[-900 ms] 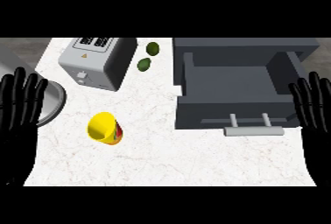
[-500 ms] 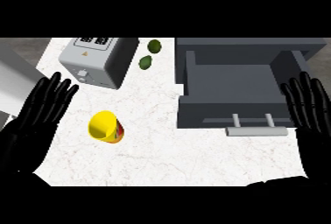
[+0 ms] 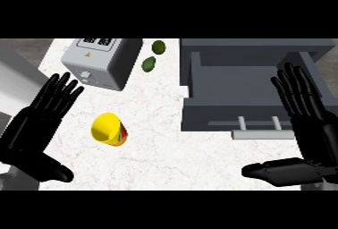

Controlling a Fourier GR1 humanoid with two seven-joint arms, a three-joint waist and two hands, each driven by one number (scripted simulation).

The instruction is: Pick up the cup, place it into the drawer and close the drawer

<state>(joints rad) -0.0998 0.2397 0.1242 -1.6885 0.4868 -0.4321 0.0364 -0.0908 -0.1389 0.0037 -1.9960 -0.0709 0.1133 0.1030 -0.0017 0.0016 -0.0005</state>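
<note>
Cup point(image 3: 109, 129), yellow, stands upright on the white bench point(image 3: 171, 152), its open mouth turned up and its base down. The left hand sits just beside it, fingers straight and spread, thumb out below, holding nothing. The right hand point(image 3: 307, 120) is also flat and spread, well apart from the cup, with the open grey drawer point(image 3: 244, 89) and its handle point(image 3: 263, 133) lying between them. So the left hand is plainly the nearer one, and I'd judge a short sideways reach toward its own right would meet the cup's side first.
</note>
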